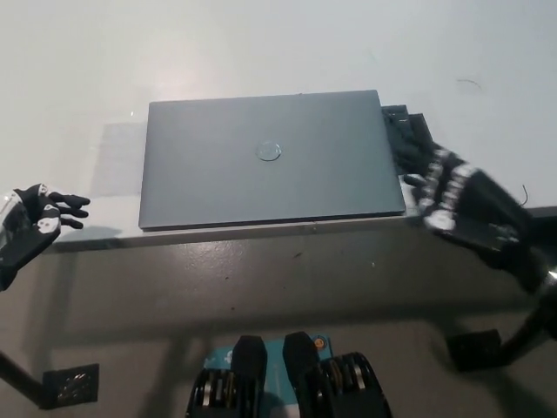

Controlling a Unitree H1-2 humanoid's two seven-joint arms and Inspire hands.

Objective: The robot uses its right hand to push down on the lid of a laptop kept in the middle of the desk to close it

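One flat grey metal laptop [271, 159] with a round logo on its lid is seen lying shut in the middle of the white desk [261, 52]. One small dark rectangular object [409, 139] is seen just beside its right edge, partly covered. The black right hand [457, 202] is held beside the laptop's right front corner, fingers spread, nothing grasped. The black left hand [30, 228] is rested off the desk's front left edge, fingers apart, empty.
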